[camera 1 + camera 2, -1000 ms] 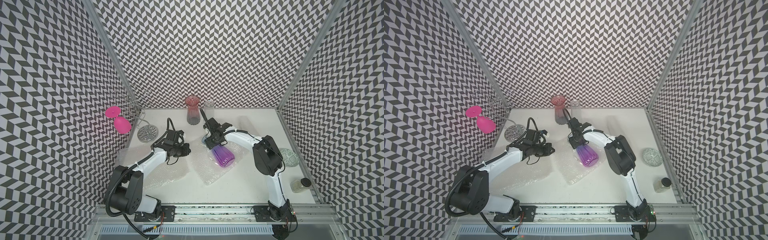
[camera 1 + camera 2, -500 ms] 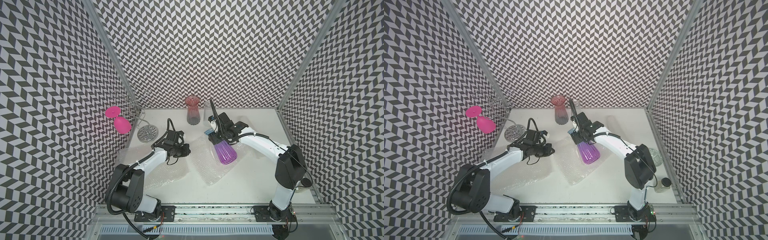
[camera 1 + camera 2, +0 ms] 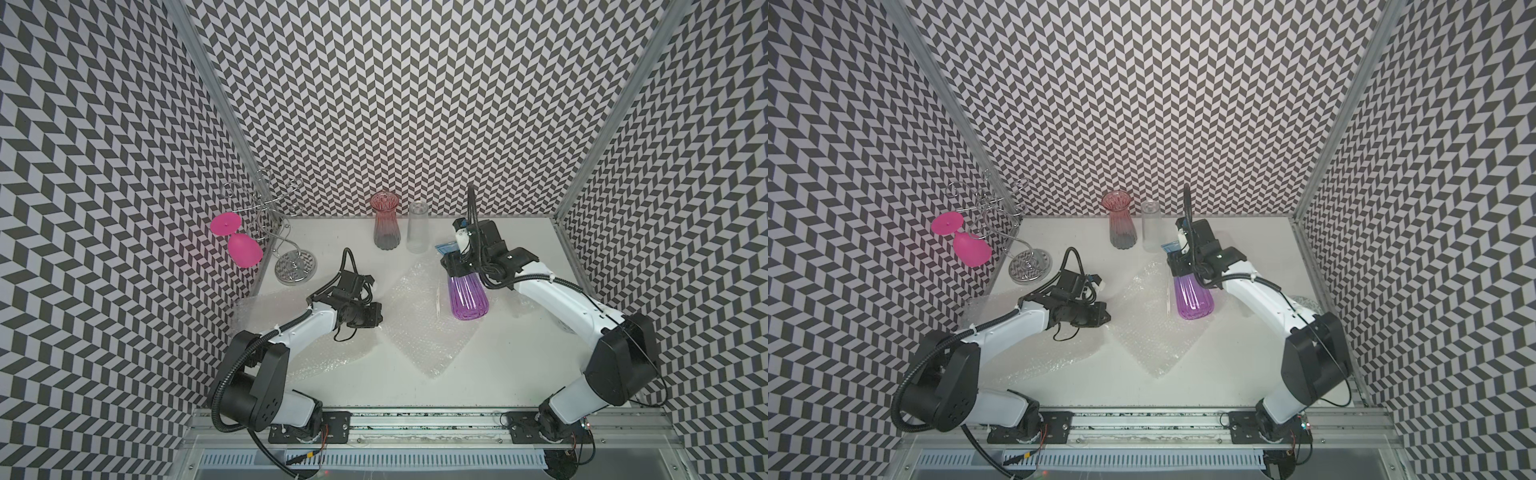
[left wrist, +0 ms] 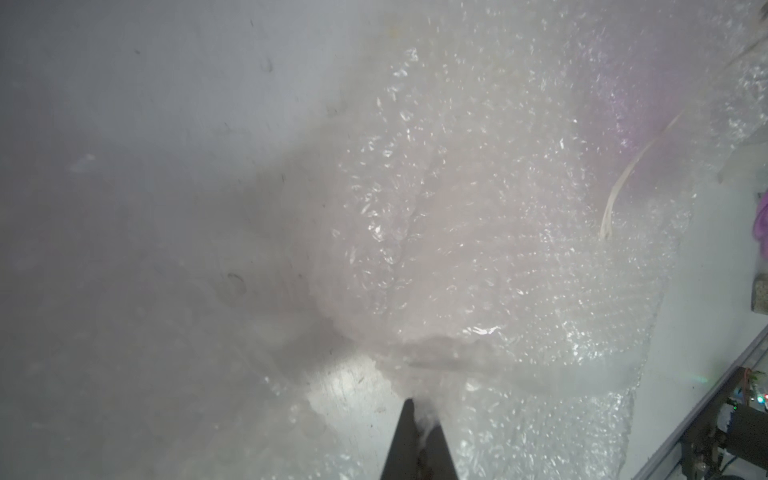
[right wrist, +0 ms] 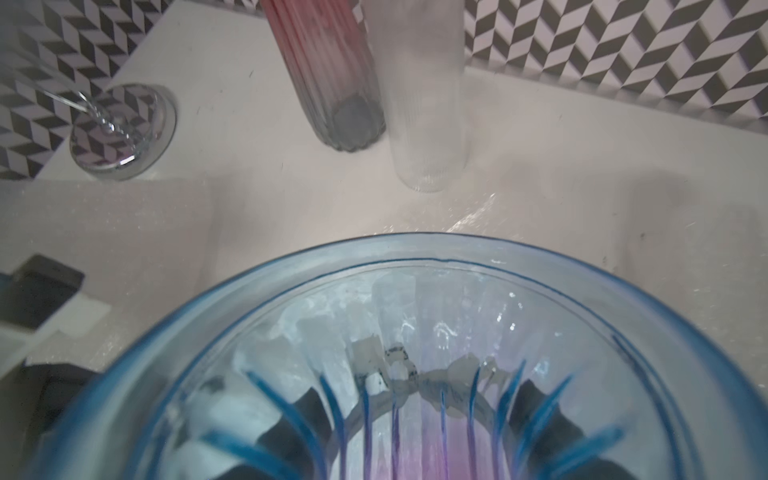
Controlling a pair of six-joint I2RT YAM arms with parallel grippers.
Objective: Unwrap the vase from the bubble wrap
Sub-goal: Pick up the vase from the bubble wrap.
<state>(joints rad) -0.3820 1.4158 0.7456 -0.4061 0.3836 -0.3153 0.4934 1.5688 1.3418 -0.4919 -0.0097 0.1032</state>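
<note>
Both top views: at the back of the bench (image 3: 519,365) a red vase (image 3: 386,226) and a clear vase (image 3: 417,228) stand side by side, close to where I'm working. Upper left there's a wire rack (image 3: 296,266) with a pink glass (image 3: 243,245) hanging upside down.

The bubble wrap (image 3: 419,328) lies opened out mid-frame, crinkly and whitish. A second sheet (image 3: 266,307) sits under my left arm. The purple vase (image 3: 467,297) is bare and roughly upright over the centre sheet's upper right, its neck clamped in my right pincer (image 3: 459,268). Can't tell if its base touches the wrap. My left pincer (image 3: 376,318) is at that sheet's left corner.

Left wrist: the tips are closed tight on a pinch of wrap (image 4: 478,232), which bulges and fills most of the frame.

Right wrist: I'm looking into the vase's blue rim (image 5: 415,249), which fades to purple lower down. The pincer fingers (image 5: 307,411) show dark through the glass. Both other vases stand just beyond.
</note>
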